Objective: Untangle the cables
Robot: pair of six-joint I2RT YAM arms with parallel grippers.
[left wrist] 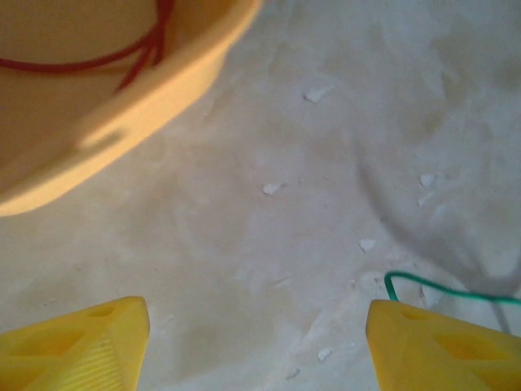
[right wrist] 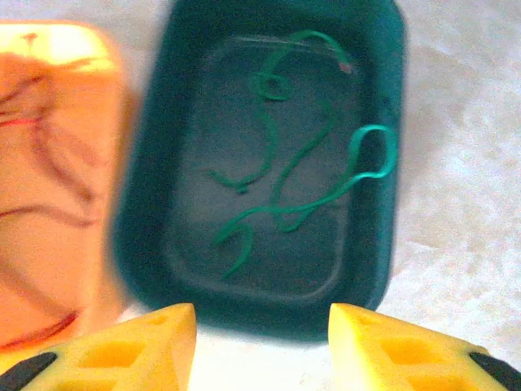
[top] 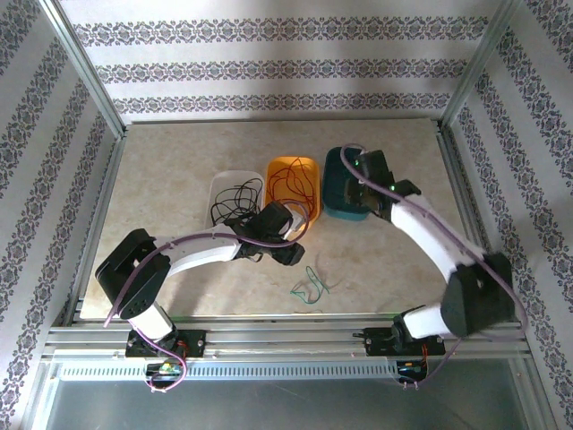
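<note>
The cables are sorted by colour. Black cables [top: 235, 199] lie in a clear tub [top: 220, 179]. Red cables [top: 291, 184] [left wrist: 89, 59] lie in an orange tub [top: 307, 164] [left wrist: 138, 122] [right wrist: 49, 236]. Green cables [right wrist: 301, 175] lie in a teal tub [top: 333, 170] [right wrist: 146, 212]. One more green cable [top: 312, 287] [left wrist: 444, 289] lies loose on the table. My left gripper [top: 288, 246] [left wrist: 256, 330] is open just over bare table, between the orange tub and the loose green cable. My right gripper [top: 363, 190] [right wrist: 262, 326] is open above the teal tub's near edge, holding nothing.
The three tubs stand side by side at mid-table. A metal frame [top: 269, 318] borders the beige table [top: 170, 170] on all sides. The loose green cable lies near the front edge, between the two arms.
</note>
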